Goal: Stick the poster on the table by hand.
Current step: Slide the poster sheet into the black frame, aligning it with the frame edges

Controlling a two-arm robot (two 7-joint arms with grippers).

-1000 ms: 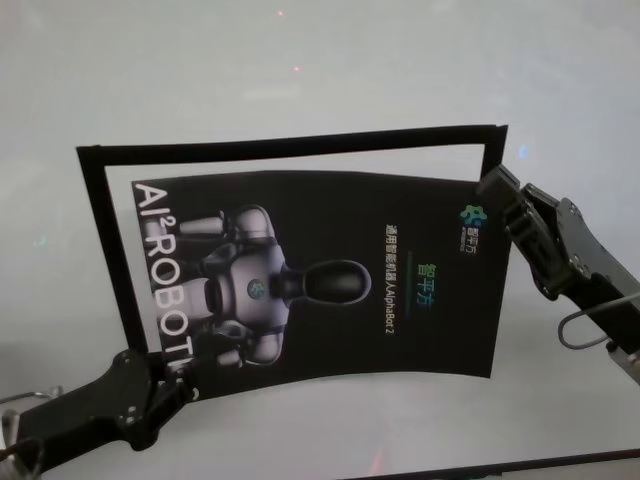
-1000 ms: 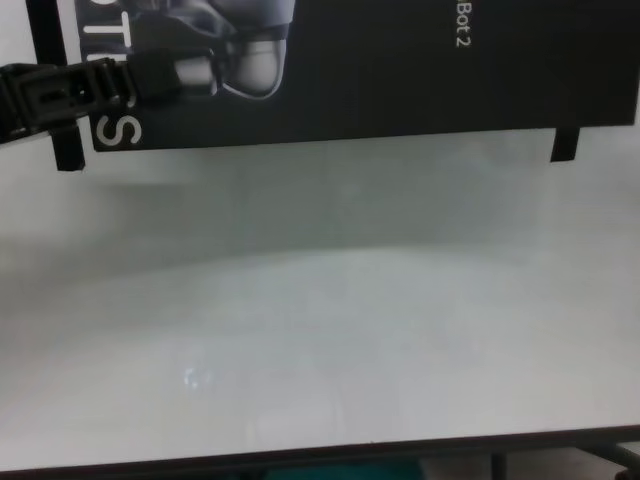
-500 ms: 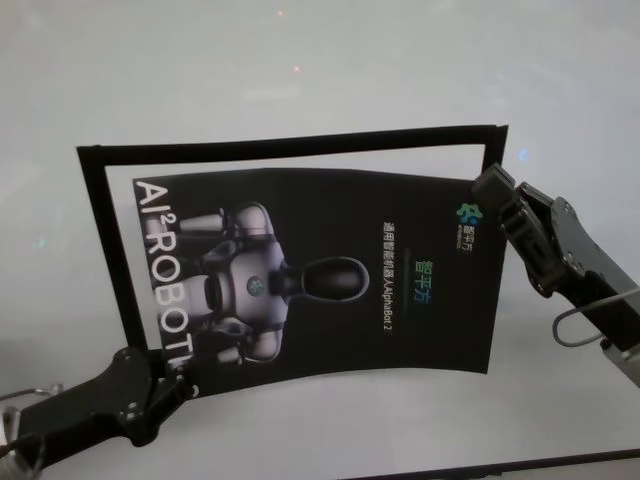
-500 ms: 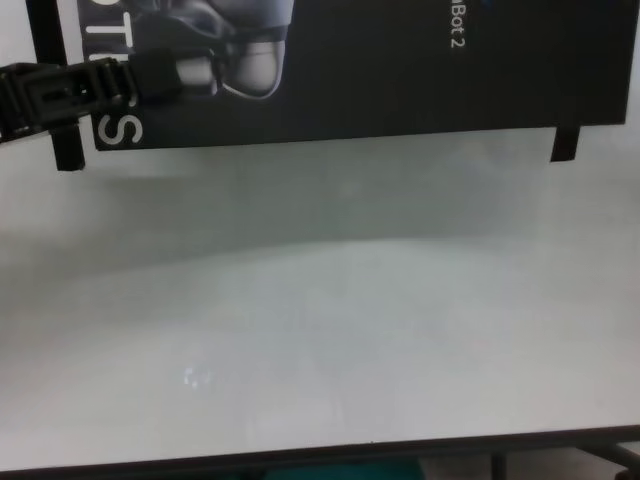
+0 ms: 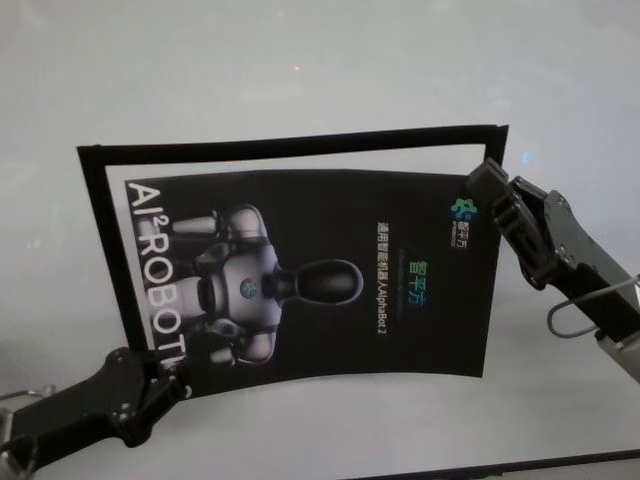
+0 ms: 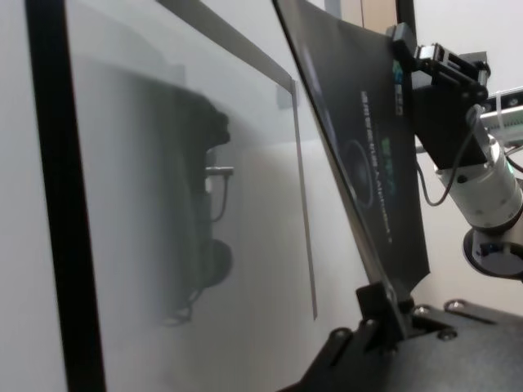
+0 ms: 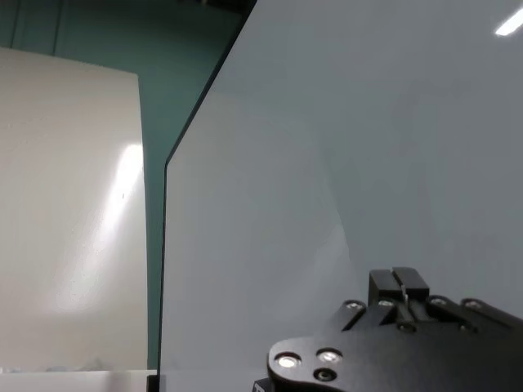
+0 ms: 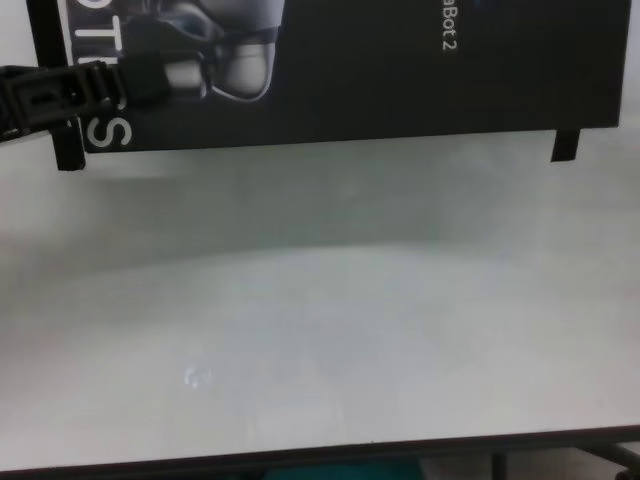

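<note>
Poster thin, light, floppy; bends in middle, held up off table, over black tape frame. Best held by corners. Left hand pinches near corner by big letters. Right hand pinches far corner by logo. Table white, smooth, shiny, plenty of bare room around. Tape may grab early; lower flat.

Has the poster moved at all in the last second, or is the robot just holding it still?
Yes. In the head view the poster has slid left, towards the left strip of the black tape frame. Both grippers, left and right, hold it.
</note>
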